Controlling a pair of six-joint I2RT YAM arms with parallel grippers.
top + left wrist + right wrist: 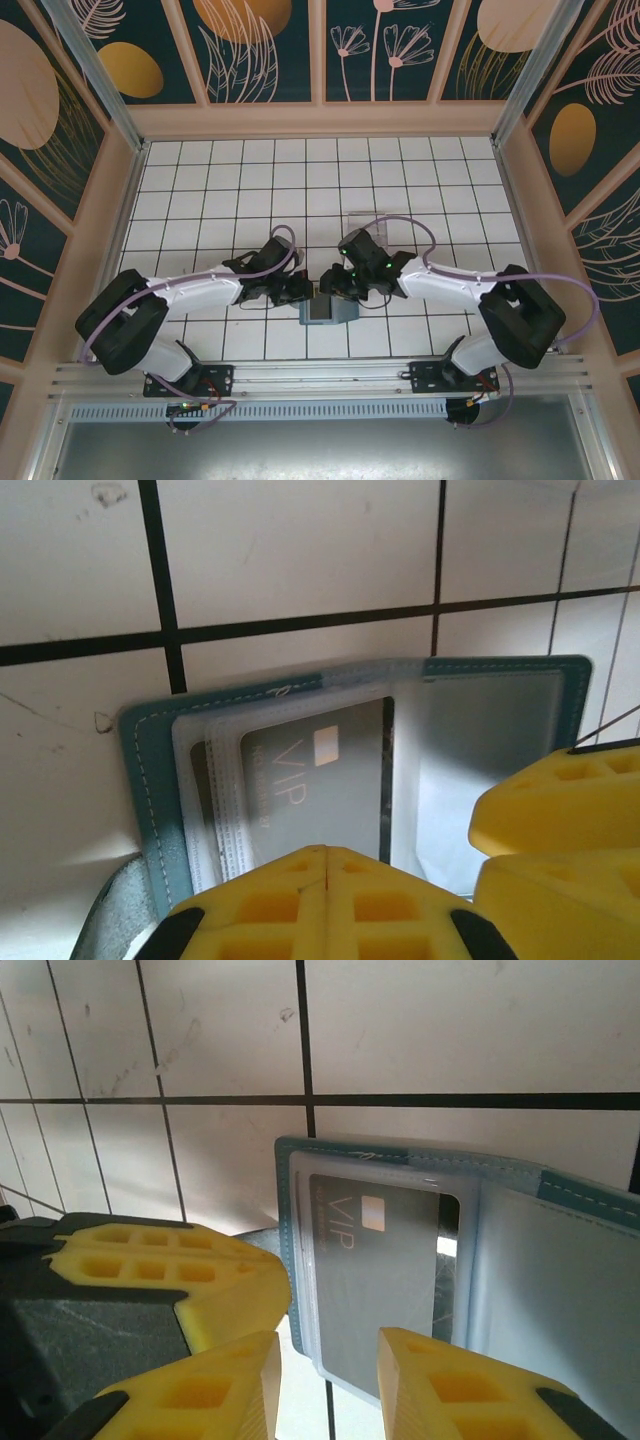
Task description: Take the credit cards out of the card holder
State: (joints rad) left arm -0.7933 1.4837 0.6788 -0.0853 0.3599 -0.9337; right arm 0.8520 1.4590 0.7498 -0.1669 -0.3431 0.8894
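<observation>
Card holder (328, 308) sits at the near middle of the tiled table (400, 180), open, between the two arms.

Left gripper (325, 865): fingers pressed together with no gap, at the left side of the holder's card-side panel.

Right gripper (330, 1345): jaws stand apart, not gripping anything.

Dark card (375, 1270), marked VIP, is in the clear sleeve (300, 1260) of that panel. In the right wrist view its long axis runs straight toward the right gripper. Its near short edge lies just ahead of the gap between the jaws and slightly toward the right-hand finger.

Judgement: the right arm is better placed to pull. The draw should follow the card's long axis while the left arm anchors the holder.

I cannot tell whether more cards sit in the layered sleeves.
</observation>
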